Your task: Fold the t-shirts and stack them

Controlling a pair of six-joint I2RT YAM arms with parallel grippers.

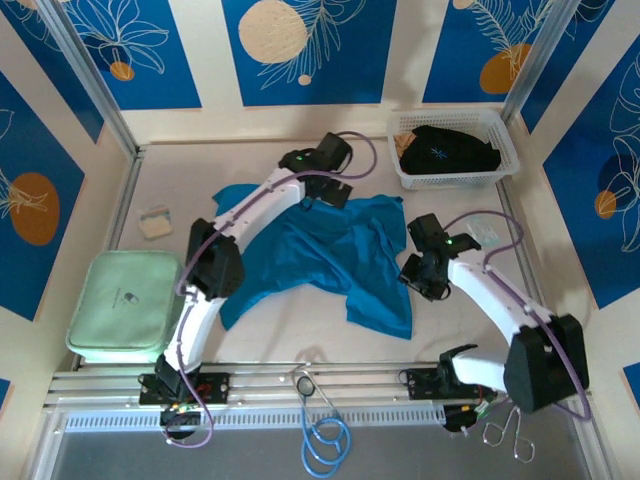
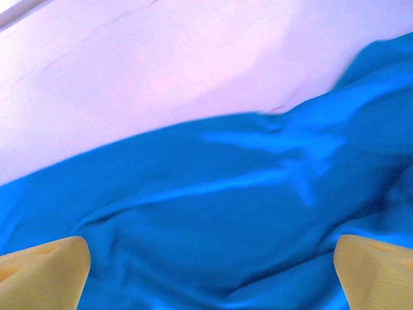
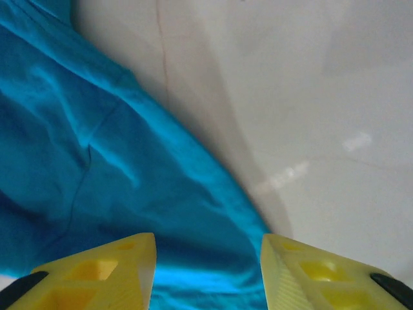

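The plain teal-blue cloth t-shirt [image 1: 330, 260] lies rumpled and spread out in the middle of the top view, on the pale worktop [image 1: 290, 332]. It is not folded yet, so I think it lies here to be smoothed flat first.

The left jaws hang over the shirt's upper edge, near the top middle of that frame. They are spread wide. Their yellow fingers [image 2: 42, 271] sit in the two bottom corners of the left wrist view, with blue cloth below them, and they hold nothing.

The right jaws are at the shirt's right edge. They are spread too. Between their yellow fingers [image 3: 322, 271] the cloth's edge lies under the gap, not pinched as far as I can see. I think each arm is at an edge so that both can pull the shirt straight.

The black cloth t-shirt with a small pale mark [image 1: 445, 150] waits bunched up in the white plastic mesh basket [image 1: 455, 183] at the upper right. The pale green folded t-shirt lies at the lower left, maybe as the spot for the stack.
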